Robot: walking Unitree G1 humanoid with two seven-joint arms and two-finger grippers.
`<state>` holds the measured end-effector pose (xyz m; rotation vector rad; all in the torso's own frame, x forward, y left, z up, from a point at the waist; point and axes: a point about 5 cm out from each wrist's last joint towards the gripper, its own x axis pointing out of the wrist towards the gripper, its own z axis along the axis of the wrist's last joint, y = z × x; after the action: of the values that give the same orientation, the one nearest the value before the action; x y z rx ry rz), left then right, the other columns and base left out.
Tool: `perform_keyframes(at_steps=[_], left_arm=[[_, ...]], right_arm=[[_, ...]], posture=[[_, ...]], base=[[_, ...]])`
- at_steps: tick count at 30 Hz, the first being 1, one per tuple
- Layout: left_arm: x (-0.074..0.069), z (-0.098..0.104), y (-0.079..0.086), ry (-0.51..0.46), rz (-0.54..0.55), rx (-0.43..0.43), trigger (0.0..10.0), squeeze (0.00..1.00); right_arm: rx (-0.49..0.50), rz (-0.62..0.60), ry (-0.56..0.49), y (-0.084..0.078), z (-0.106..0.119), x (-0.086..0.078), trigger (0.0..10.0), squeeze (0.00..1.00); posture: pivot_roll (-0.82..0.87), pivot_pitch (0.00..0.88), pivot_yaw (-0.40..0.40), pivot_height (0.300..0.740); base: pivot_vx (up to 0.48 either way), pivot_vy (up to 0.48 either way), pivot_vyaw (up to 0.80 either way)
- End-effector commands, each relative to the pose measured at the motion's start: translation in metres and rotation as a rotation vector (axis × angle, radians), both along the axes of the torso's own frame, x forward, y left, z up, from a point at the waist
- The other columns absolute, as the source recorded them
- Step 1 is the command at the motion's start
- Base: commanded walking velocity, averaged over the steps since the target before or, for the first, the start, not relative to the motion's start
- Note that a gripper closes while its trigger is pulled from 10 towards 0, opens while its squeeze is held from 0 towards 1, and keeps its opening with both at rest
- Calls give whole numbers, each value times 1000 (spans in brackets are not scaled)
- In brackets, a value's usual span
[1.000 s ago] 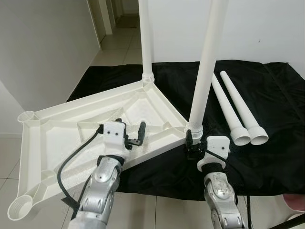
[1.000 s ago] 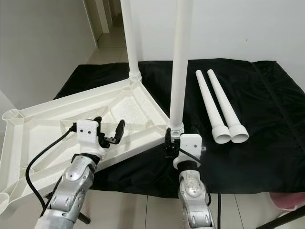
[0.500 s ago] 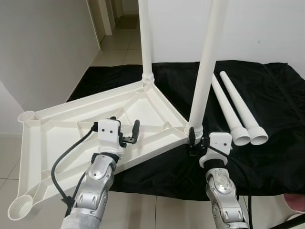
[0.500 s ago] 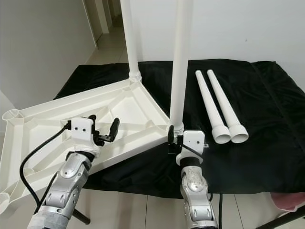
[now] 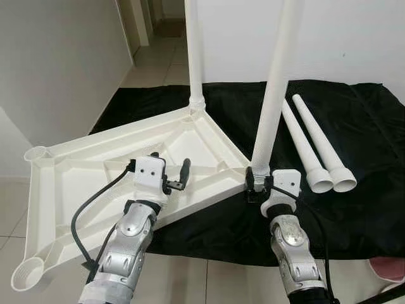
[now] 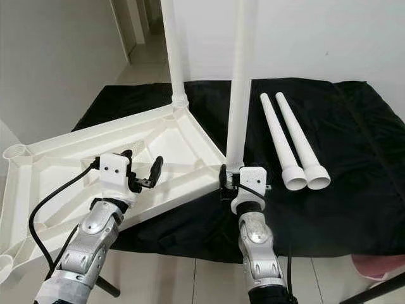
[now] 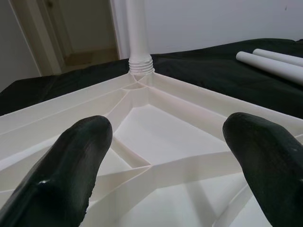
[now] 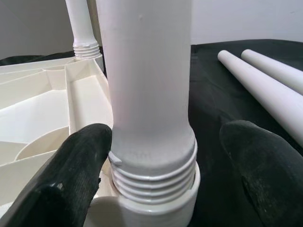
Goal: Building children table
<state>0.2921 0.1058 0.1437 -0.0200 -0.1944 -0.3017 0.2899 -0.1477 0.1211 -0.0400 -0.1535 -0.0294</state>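
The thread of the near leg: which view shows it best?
The right wrist view: the thread is close and sharp between the right gripper's open fingers. In both eye views it is small, partly hidden by that gripper.

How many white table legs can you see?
4: two legs stand screwed into the upturned tabletop, the far leg and the near leg; two loose legs lie side by side on the black cloth.

White walls (image 5: 354,38), pale tiled floor (image 5: 149,63) (running into a hallway), black cloth (image 5: 361,209) spread over a table
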Motion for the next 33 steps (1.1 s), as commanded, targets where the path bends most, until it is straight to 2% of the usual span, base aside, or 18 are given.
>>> perform_keyframes(at_steps=[1, 3, 4, 8, 9, 10, 12, 13, 19, 20, 21, 22, 24, 25, 28, 29, 30, 33], left_arm=[[-4, 0, -4, -5, -125, 39, 10000, 0], [-4, 1, -3, -8, -120, 41, 10000, 0], [-5, 1, -2, -9, -116, 41, 10000, 0], [-6, 2, 0, -8, -109, 41, 10000, 0], [-6, 1, 0, -7, -107, 40, 10000, 0], [-6, 1, 0, -5, -106, 40, 10000, 0], [-7, 1, 0, -4, -106, 40, 10000, 0], [-7, 0, -1, -3, -105, 40, 10000, 0], [-8, 0, -2, 3, -109, 38, 10000, 0], [-8, 0, -2, 3, -110, 38, 10000, 0], [-8, 0, -2, 3, -110, 38, 10000, 0], [-8, 0, -2, 4, -111, 39, 10000, 0], [-8, 0, -2, 4, -112, 40, 10000, 0], [-8, 0, -2, 5, -112, 41, 10000, 0], [-8, 0, -2, 7, -112, 44, 10000, 0], [-8, 0, -2, 8, -114, 44, 10000, 0], [-8, -1, -2, 9, -116, 45, 10000, 0], [-9, -1, -3, 12, -122, 48, 10000, 0]], right_arm=[[10, 15, 13, 5, -3, 0, 7137, 0], [4, 26, 12, 10, -4, -3, 7490, 0], [3, 28, 14, 13, -6, -7, 10000, 0], [11, 27, 2, 14, -8, -15, 10000, 0], [1, 29, -3, 14, -8, -17, 2196, 0], [2, 17, -6, 12, -9, -18, 0, 0], [3, 7, -8, 10, -9, -19, 0, 0], [-6, -9, -5, 8, -9, -20, 10000, 0], [-21, 2, 1, 7, -10, -22, 9922, 0], [-25, 4, 3, 8, -11, -23, 8078, 0], [-25, 4, 3, 8, -11, -23, 8078, 0], [-27, 17, 8, 10, -12, -23, 4824, 0], [-21, 36, 13, 13, -13, -24, 4824, 0], [-23, 50, 15, 16, -13, -25, 0, 0], [-21, 59, 17, 18, -14, -26, 0, 0], [-17, 65, 20, 19, -15, -27, 3961, 0], [-19, 66, 23, 20, -15, -28, 10000, 0], [-24, 66, 26, 21, -16, -28, 10000, 0]], posture=[[-47, 9, 59, 740], [-43, 13, 57, 740], [-40, 15, 54, 740], [-39, 25, 54, 740], [-39, 25, 54, 740], [-39, 27, 54, 740], [-39, 27, 54, 740], [-43, 34, 54, 740], [-48, 39, 59, 740], [-48, 39, 59, 740], [-48, 39, 59, 740], [-49, 41, 59, 740], [-49, 41, 59, 740], [-49, 41, 59, 740], [-49, 41, 59, 740], [-48, 40, 56, 740], [-49, 39, 56, 740], [-49, 39, 56, 740]], base=[[0, 0, 0], [0, 0, 0], [0, 0, 0], [0, 0, 0], [0, 0, 0], [0, 0, 0], [0, 0, 0], [0, 0, 0], [0, 0, 0], [0, 0, 0], [0, 0, 0], [0, 0, 0], [0, 0, 0], [0, 0, 0], [0, 0, 0], [0, 0, 0], [0, 0, 0], [0, 0, 0]])
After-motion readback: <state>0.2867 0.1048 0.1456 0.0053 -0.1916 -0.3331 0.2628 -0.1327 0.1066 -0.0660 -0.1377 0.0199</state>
